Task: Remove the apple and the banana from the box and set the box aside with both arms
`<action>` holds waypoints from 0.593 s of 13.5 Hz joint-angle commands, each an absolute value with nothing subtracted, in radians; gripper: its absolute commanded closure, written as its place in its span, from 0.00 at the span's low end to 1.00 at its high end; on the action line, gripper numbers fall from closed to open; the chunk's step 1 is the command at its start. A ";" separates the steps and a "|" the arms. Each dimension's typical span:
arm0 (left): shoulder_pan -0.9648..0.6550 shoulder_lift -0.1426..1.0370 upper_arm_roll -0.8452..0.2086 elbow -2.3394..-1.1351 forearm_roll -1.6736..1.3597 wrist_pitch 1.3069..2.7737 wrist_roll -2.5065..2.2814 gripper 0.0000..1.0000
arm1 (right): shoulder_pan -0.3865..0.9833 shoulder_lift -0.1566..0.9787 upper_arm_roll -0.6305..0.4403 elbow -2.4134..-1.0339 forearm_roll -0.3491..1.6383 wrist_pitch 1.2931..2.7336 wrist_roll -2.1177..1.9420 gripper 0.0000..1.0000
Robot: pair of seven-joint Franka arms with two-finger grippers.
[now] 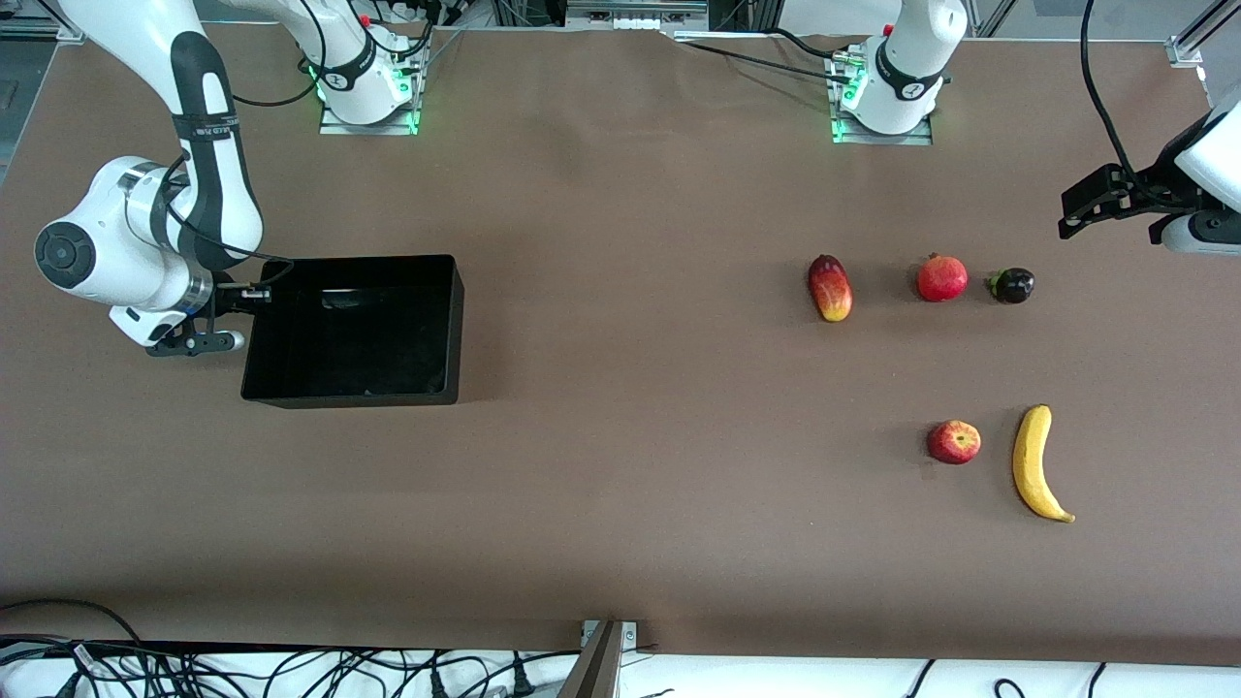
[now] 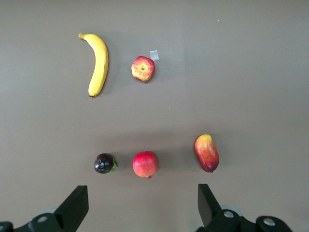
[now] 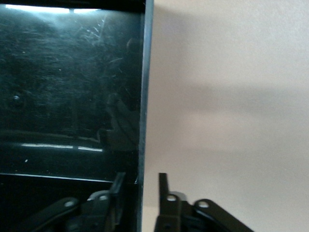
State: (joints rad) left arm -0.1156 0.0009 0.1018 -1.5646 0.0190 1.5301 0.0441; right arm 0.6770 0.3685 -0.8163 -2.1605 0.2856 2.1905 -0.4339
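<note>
The black box point(image 1: 456, 320) stands open and empty toward the right arm's end of the table. My right gripper point(image 1: 242, 310) is low at its end wall. In the right wrist view the gripper point(image 3: 140, 181) is open astride that wall point(image 3: 143, 96), one finger inside and one outside with a gap showing. The red apple point(image 1: 954, 442) and the yellow banana point(image 1: 1034, 463) lie side by side toward the left arm's end. My left gripper point(image 1: 1076, 208) hangs open and empty high over the table. Its wrist view shows the gripper point(image 2: 142, 203), the apple point(image 2: 143, 68) and the banana point(image 2: 99, 63).
A row of three lies farther from the front camera than the apple: a red-yellow mango point(image 1: 830, 288), a red pomegranate point(image 1: 942, 278) and a dark mangosteen point(image 1: 1012, 285). The left wrist view shows them too: mango point(image 2: 206, 152), pomegranate point(image 2: 145, 164), mangosteen point(image 2: 104, 163).
</note>
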 commanded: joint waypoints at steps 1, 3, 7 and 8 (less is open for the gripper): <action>-0.104 -0.025 0.083 -1.589 0.025 1.548 0.012 0.00 | 0.686 0.331 -0.816 -2.105 0.273 2.096 -0.446 0.00; -0.104 -0.023 0.083 -1.586 0.023 1.548 0.005 0.00 | 0.686 0.327 -0.818 -1.986 0.233 1.963 -0.436 0.00; -0.104 -0.021 0.075 -1.577 0.020 1.543 -0.003 0.00 | 0.686 0.336 -0.821 -1.685 0.137 1.723 -0.428 0.00; -0.104 -0.018 0.075 -1.575 0.021 1.543 -0.008 0.00 | 0.693 0.337 -0.818 -1.616 0.105 1.656 -0.429 0.00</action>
